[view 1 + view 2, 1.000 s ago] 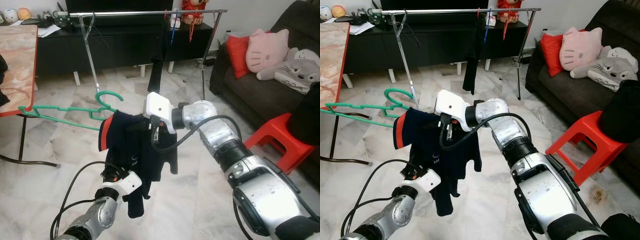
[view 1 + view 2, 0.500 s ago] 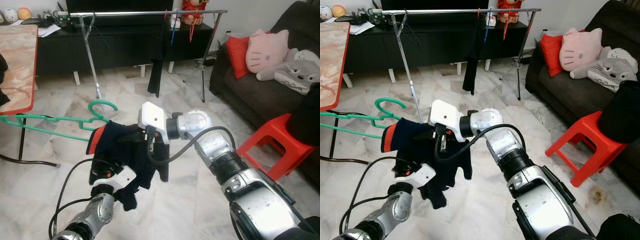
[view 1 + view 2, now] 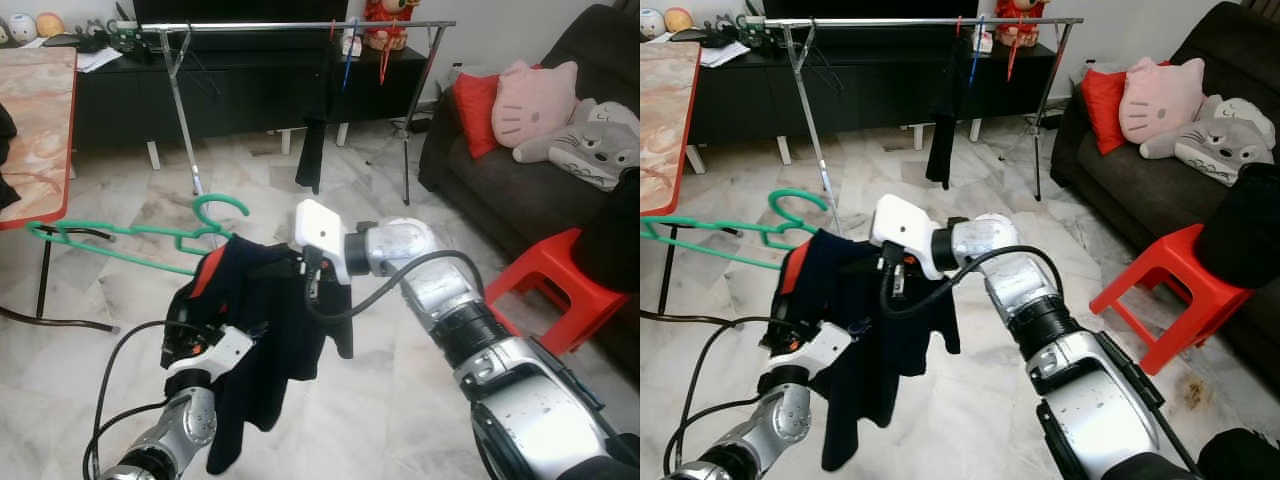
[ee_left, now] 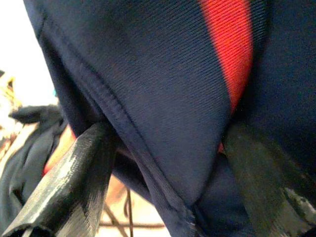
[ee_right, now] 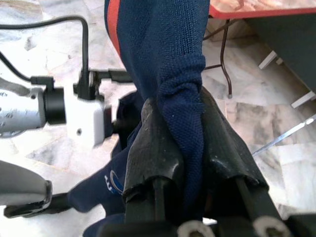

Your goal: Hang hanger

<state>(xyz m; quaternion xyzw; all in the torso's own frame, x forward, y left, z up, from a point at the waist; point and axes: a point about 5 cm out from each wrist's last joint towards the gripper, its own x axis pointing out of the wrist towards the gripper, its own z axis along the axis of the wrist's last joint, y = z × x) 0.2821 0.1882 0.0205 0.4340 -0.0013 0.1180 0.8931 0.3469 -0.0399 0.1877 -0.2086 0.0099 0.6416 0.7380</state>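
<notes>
- Centrally, a dark navy garment [image 3: 265,330] with a red stripe hung between the two arms above the marble floor [image 3: 400,380].
- The right gripper [image 5: 190,148] was closed on a bunched fold of the garment; in the right wrist view the cloth was pinched tight between both black fingers [image 5: 153,148].
- The left gripper [image 4: 163,163] sat below and to the left of the right one, its fingers [image 4: 74,173] spread on either side of a fold of the garment, with cloth lying between them. Whether they pressed the cloth could not be told.
- The green hanger [image 3: 140,235] lay roughly level, its hook [image 3: 222,208] beside the top of the garment and its far end reaching toward the red-edged desk [image 3: 40,120]. The garment covered the near end of the hanger, so its seating inside the cloth could not be confirmed.
- The silver clothes rail [image 3: 300,27] stood well apart behind, in front of a black cabinet [image 3: 120,100], with a dark item [image 3: 311,150] already hanging from it.
- On the robot's right stood a red stool [image 3: 555,280] and a dark sofa [image 3: 520,180] carrying a red cushion [image 3: 478,108] and plush pillows [image 3: 540,98].
</notes>
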